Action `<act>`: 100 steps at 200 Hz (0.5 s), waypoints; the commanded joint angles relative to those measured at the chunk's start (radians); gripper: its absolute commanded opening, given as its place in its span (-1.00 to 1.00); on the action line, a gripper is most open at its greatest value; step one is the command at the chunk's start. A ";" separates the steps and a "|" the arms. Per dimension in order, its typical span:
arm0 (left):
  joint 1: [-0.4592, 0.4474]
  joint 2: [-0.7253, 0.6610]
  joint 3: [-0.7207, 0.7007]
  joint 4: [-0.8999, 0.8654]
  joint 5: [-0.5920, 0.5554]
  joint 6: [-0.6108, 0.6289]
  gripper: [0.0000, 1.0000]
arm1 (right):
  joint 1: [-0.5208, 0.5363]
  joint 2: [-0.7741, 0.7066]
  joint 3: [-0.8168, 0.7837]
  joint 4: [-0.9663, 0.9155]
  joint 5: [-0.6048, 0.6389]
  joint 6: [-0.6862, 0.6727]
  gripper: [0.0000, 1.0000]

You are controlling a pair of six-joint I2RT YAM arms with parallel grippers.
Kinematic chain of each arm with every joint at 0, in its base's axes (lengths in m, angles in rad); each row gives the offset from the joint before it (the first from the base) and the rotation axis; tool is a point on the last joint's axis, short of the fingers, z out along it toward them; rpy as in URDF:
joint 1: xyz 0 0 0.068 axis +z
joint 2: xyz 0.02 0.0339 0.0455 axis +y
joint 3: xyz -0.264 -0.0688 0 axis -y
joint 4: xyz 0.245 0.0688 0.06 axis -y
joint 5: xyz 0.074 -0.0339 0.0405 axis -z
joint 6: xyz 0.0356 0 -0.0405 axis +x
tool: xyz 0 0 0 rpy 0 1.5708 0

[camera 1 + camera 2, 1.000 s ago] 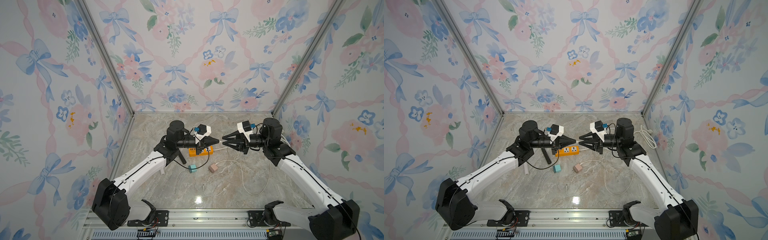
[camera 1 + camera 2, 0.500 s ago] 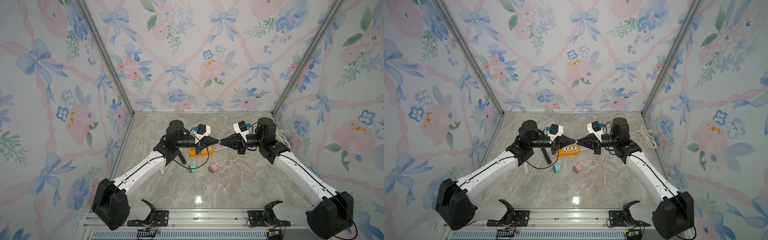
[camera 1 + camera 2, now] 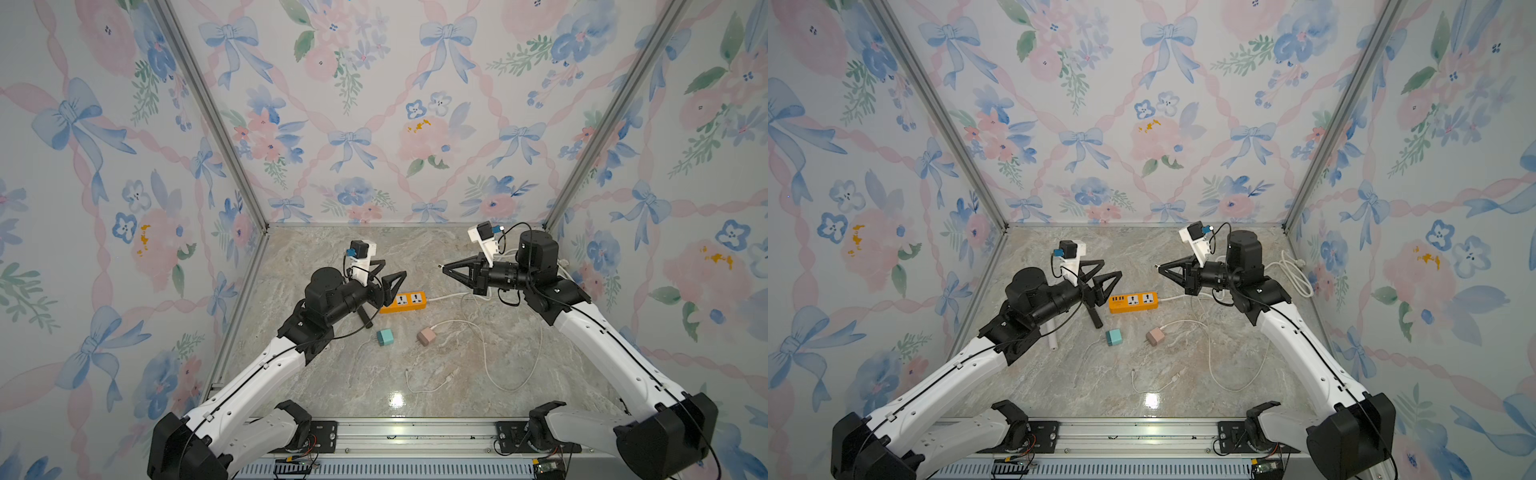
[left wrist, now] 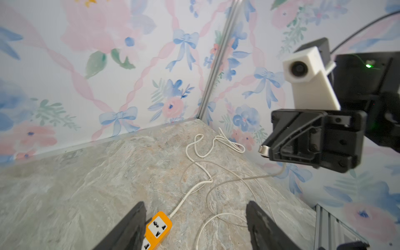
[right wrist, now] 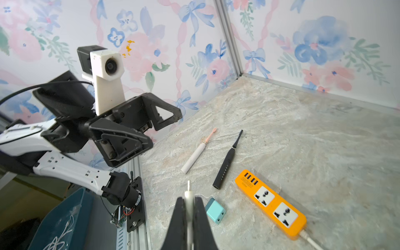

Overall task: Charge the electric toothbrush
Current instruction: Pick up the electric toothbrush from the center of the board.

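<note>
Left hand [image 3: 393, 269] has opened; right hand [image 3: 446, 269] grips plug [image 5: 188, 191].

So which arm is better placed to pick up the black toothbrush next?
Probably left: the left gripper is open, empty, near the black toothbrush; the right gripper is shut on the cable plug.

Glossy marble-look tabletop [image 3: 353, 386]; orange power strip [image 3: 409, 301] prob. plastic.

Toothbrushes [image 5: 227, 162] left of power strip [image 3: 1133, 301], adapters [image 3: 1113, 336] before
</note>
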 commanded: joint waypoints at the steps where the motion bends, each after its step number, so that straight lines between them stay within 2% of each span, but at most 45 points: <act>1: 0.033 -0.021 -0.088 -0.148 -0.269 -0.412 0.26 | 0.021 -0.042 0.019 -0.108 0.194 0.198 -1.00; 25: 0.041 0.022 -0.142 -0.157 -0.310 -0.516 0.17 | 0.041 -0.066 0.019 -0.155 0.255 0.238 -1.00; 40: 0.054 0.088 -0.141 -0.183 -0.367 -0.627 -0.05 | 0.050 -0.076 0.024 -0.194 0.273 0.238 -1.00; 56: 0.065 0.184 -0.120 -0.212 -0.367 -0.657 -0.06 | 0.054 -0.090 0.023 -0.226 0.287 0.239 -1.00; 74: 0.064 0.300 -0.027 -0.294 -0.384 -0.679 -0.06 | 0.053 -0.105 0.019 -0.251 0.301 0.241 -1.00; 100: 0.056 0.410 0.054 -0.442 -0.511 -0.736 -0.06 | 0.053 -0.111 0.010 -0.267 0.305 0.242 -1.00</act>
